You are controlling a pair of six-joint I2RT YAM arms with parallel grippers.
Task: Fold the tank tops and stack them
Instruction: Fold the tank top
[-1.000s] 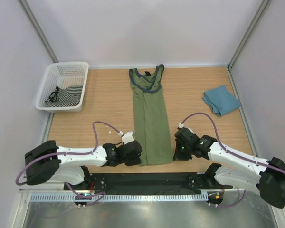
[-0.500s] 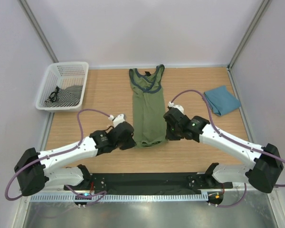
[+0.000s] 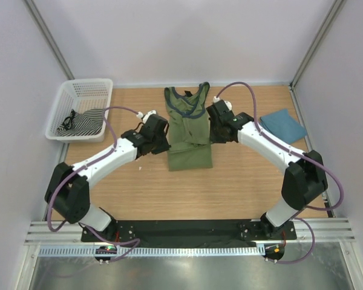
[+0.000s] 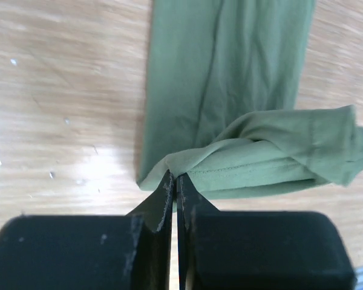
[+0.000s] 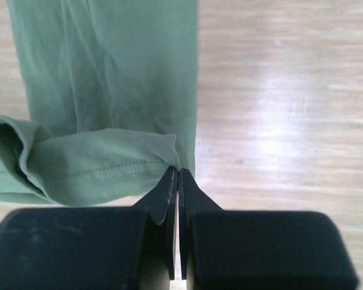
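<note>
One fold is running. On the tabletop (image 3: 248, 181) the olive-green tank top (image 3: 189, 124) is lying lengthwise at centre, neck at 12 o'clock, hem doubled over towards it. The teal tank top (image 3: 282, 127) is sitting in a compact fold at 3 o'clock, well apart. The left claw (image 4: 174, 181) and right claw (image 5: 174, 175) are each pinching a hem corner, jaws pressed tight on cloth. My read: this is the hem-to-neck halving fold. The next move is calling for both corners travelling level to the neckline, then releasing together.

The left hand (image 3: 162, 138) and right hand (image 3: 213, 132) have both moved away from the arm bases, each pinching a corner of the green top (image 3: 190, 158). The hem (image 4: 263, 170), stretched between them, has been drawn up over the cloth below, leaving the top folded and shorter.
</note>
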